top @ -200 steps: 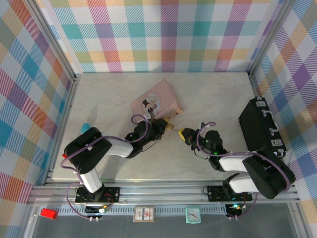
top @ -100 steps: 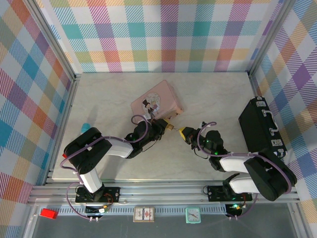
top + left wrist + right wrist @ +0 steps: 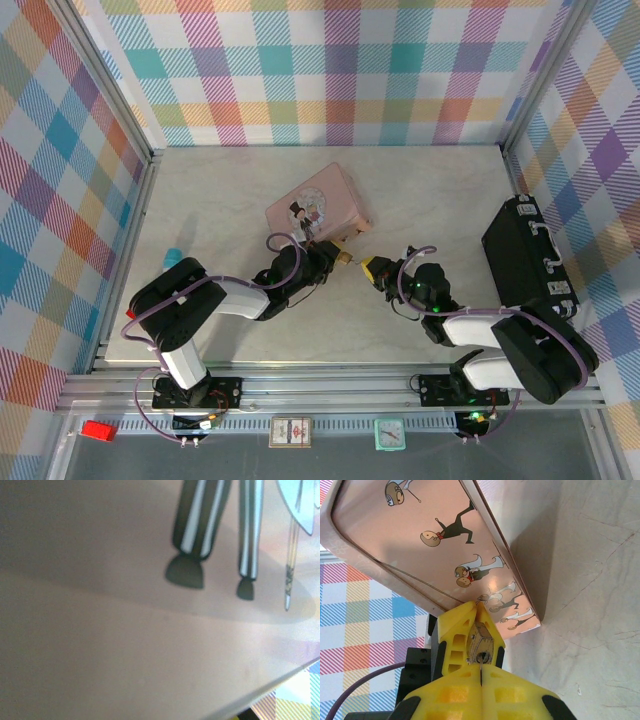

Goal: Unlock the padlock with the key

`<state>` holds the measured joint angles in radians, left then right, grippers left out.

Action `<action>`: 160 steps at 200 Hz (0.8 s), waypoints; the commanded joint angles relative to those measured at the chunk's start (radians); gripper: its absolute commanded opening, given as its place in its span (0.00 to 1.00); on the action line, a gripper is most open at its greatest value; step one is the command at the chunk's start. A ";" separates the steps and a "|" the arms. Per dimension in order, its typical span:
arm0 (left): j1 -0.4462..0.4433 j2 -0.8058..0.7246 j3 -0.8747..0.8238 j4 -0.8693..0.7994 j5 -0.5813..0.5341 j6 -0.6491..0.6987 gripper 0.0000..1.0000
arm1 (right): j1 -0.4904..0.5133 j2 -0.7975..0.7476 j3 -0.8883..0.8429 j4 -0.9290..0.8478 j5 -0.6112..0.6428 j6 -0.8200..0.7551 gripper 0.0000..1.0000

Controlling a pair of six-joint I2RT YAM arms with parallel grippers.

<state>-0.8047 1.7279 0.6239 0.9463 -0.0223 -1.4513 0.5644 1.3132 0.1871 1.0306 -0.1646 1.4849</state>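
In the right wrist view the small brass padlock [image 3: 482,641] is clamped between the yellow fingers [image 3: 454,639] of my left gripper [image 3: 476,622], its keyhole facing the camera. My right gripper [image 3: 481,666] is shut on the key [image 3: 481,671], a thin dark sliver between its yellow fingers with its tip at the keyhole. From above, the left gripper [image 3: 340,254] and right gripper [image 3: 372,267] meet tip to tip just in front of the pink tin box [image 3: 315,207]. The left wrist view looks closely at the pink box's printed surface [image 3: 125,645].
A black case [image 3: 527,258] lies along the right wall, close to the right arm. A small blue object [image 3: 172,256] sits near the left wall. Plaid walls close in the table on three sides.
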 commanded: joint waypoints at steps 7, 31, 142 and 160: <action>-0.027 -0.022 -0.001 0.042 0.043 -0.115 0.05 | 0.011 0.011 0.023 0.032 0.008 0.008 0.00; -0.031 -0.021 0.000 0.042 0.038 -0.116 0.05 | 0.013 0.013 0.028 0.034 0.007 0.008 0.00; -0.033 -0.015 0.013 0.054 0.036 -0.117 0.05 | 0.055 0.050 0.032 0.064 0.025 0.020 0.00; -0.034 -0.012 0.014 0.054 0.039 -0.116 0.05 | 0.054 0.050 0.032 0.065 0.025 0.019 0.00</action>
<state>-0.8112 1.7279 0.6239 0.9485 -0.0380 -1.4651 0.6056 1.3544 0.1940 1.0538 -0.1303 1.4899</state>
